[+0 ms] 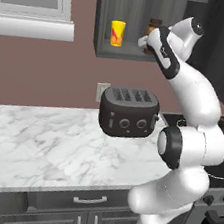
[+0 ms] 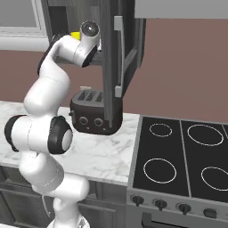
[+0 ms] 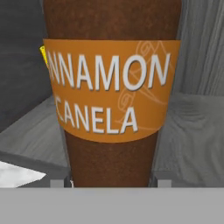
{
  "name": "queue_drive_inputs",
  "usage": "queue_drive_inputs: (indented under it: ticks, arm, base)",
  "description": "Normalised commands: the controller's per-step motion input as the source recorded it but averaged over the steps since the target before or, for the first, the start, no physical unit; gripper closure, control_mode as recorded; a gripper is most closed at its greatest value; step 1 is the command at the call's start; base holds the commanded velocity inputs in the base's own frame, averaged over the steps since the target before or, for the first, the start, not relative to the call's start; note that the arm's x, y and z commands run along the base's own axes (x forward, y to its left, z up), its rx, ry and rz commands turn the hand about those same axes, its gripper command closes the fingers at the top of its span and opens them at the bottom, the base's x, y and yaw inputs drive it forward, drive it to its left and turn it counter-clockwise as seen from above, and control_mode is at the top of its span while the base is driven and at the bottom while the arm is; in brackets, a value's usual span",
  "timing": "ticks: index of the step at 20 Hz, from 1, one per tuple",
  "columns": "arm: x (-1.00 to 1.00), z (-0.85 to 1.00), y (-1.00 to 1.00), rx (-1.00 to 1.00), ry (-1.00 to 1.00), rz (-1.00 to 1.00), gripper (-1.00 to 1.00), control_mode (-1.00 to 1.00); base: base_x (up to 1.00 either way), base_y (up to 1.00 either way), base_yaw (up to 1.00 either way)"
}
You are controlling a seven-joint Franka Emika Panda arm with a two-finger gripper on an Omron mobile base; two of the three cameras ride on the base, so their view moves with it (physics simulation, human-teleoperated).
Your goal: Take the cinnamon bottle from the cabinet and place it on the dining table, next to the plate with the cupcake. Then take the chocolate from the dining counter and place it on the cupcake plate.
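Note:
The cinnamon bottle (image 3: 111,87) is brown with an orange label reading "CANELA". It stands upright on the shelf of the open wall cabinet (image 1: 127,55), its dark lid (image 1: 154,24) rising above my hand. My gripper (image 3: 110,181) reaches into the cabinet and is shut on the bottle's lower part, one fingertip (image 3: 68,181) pressed against each side. From the left base view my gripper (image 1: 144,41) sits near the middle of the shelf. The plate with the cupcake, the chocolate and the dining table are out of view.
A yellow cup (image 1: 117,33) stands on the same shelf, left of the bottle. The cabinet door (image 2: 113,67) hangs open beside my arm. A dark toaster (image 1: 129,112) sits on the marble counter (image 1: 39,144) below. A black stove (image 2: 187,156) lies to the right.

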Motion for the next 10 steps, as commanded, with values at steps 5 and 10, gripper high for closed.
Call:
queue_drive_inputs:
  ticks: [5,10]
  arm:
    - [-0.86,0.13,0.13,-0.12,0.00,0.05,1.00,-1.00]
    - [-0.90,0.00,0.24,-0.12,0.01,0.04,1.00,-1.00]
  base:
    - [0.00,0.00,0.00]
    - [0.00,0.00,0.00]
